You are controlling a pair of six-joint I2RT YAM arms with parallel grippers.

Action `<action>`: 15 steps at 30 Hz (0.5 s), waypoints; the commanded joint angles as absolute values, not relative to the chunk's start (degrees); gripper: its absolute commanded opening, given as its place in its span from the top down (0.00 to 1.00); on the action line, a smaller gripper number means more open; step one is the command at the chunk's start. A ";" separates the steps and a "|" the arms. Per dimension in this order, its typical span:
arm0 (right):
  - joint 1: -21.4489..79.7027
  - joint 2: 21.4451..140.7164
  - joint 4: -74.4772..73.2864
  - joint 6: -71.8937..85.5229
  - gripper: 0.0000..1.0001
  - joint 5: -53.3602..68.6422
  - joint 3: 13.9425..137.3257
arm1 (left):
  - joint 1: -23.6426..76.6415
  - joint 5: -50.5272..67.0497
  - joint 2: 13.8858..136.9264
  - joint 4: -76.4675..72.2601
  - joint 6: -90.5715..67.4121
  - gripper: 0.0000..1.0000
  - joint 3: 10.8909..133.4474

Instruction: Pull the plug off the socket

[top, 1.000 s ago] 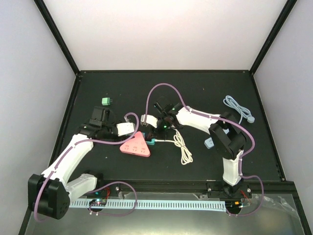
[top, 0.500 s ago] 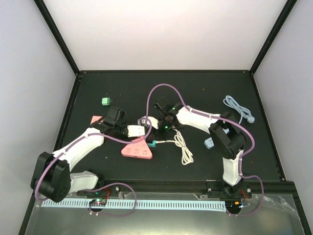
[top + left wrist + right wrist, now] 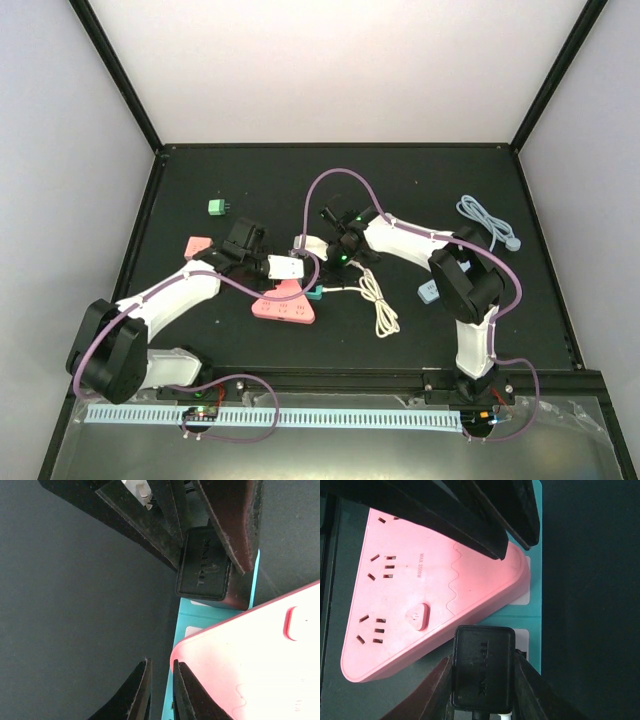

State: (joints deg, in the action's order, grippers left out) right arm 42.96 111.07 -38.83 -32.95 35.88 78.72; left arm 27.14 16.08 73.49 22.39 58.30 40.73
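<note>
A black plug [image 3: 482, 672] sits in a teal socket strip [image 3: 530, 605] that lies partly under a pink triangular power strip [image 3: 420, 605]. My right gripper [image 3: 482, 682] is shut on the plug, one finger on each side. In the top view the right gripper [image 3: 326, 272] stands over the teal socket strip [image 3: 315, 291], just right of the pink strip [image 3: 285, 305]. My left gripper [image 3: 161, 690] has its fingers almost together with nothing between them, and its tips are at the edge of the teal strip [image 3: 200, 625] beside the pink strip [image 3: 260, 655]. The plug [image 3: 204, 570] shows ahead.
A white coiled cable [image 3: 378, 305] runs from the teal socket strip to the right. A green adapter [image 3: 216, 207] and a small pink piece [image 3: 198, 245] lie at the left. A grey-blue cable [image 3: 488, 222] and a light-blue item [image 3: 428, 292] lie at the right.
My left arm has swung right and brought its gripper up to the socket strip. The small pink piece at the left came into view. The right gripper has stayed on the plug.
</note>
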 commanded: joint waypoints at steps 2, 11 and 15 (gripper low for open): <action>44.01 110.35 -38.84 -32.89 0.99 38.07 79.61 | 28.25 10.44 73.81 25.32 61.45 0.88 37.56; 43.60 110.16 -36.56 -33.09 0.99 35.17 76.83 | 24.90 15.49 61.74 20.84 56.89 0.88 35.55; 43.20 110.26 -36.75 -33.37 0.99 35.14 76.79 | 23.99 19.15 57.18 19.91 60.42 0.88 33.46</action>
